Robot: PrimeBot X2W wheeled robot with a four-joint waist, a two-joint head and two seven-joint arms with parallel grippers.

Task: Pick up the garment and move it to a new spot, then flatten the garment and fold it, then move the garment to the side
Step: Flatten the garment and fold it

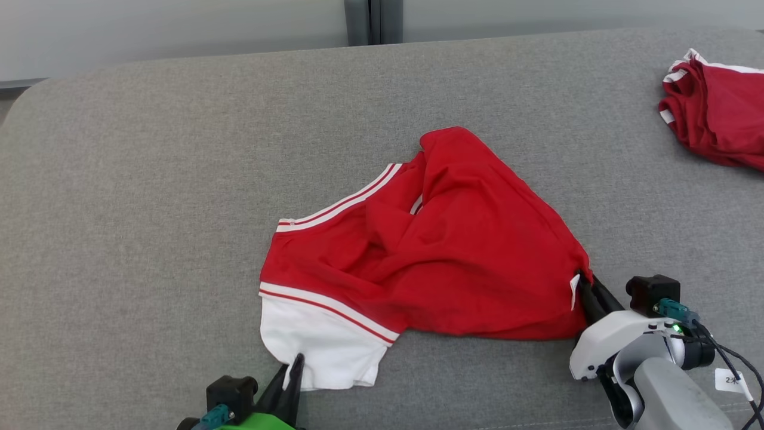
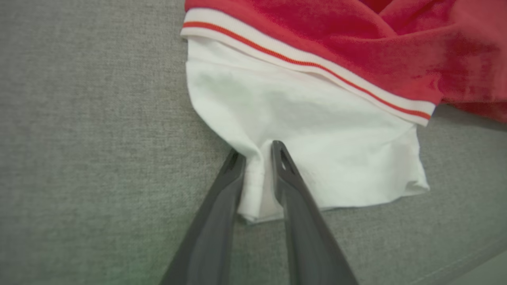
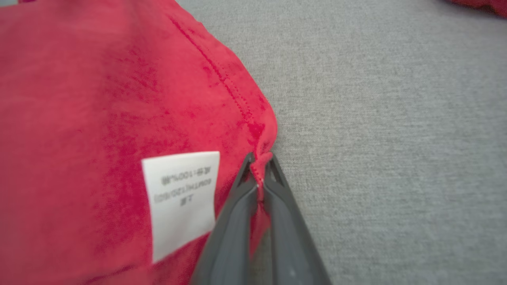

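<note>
A: Pose of the left hand (image 1: 290, 365)?
B: Reaches in low from the near side, fingers pointing away and lying almost flat to the grey cushion (image 1: 149, 179). Grasps a raised fold at the hem of the white sleeve (image 2: 317, 130), cloth bunched between the two dark fingers.
A: And the right hand (image 1: 588, 286)?
B: Comes in from the lower right, pale wrist angled inward, fingers slanting up and to the left. Clenched tight on the red hem corner, just beside the white care label (image 3: 180, 198); print too blurred to read.
A: Whereabouts of the red shirt (image 1: 453, 251)?
B: Lies crumpled near the middle of the cushion, toward the near side. Narrows to a peak at the far end and spreads wide toward the hands, with striped trim (image 2: 309, 65) crossing just above the sleeve. Held at both near corners.
A: Edges worth noting?
B: Rounded back edge of the cushion across the top, curving down at the far left, pale wall (image 1: 179, 24) behind it. Seam or front edge near the left hand, in its wrist view's lower right.
A: Open room for moving?
B: Plenty of bare grey to the left of the shirt and beyond it. Less at the far right: second red garment (image 1: 716, 113) with white trim heaped there, cut off by the frame, well apart from the shirt.
</note>
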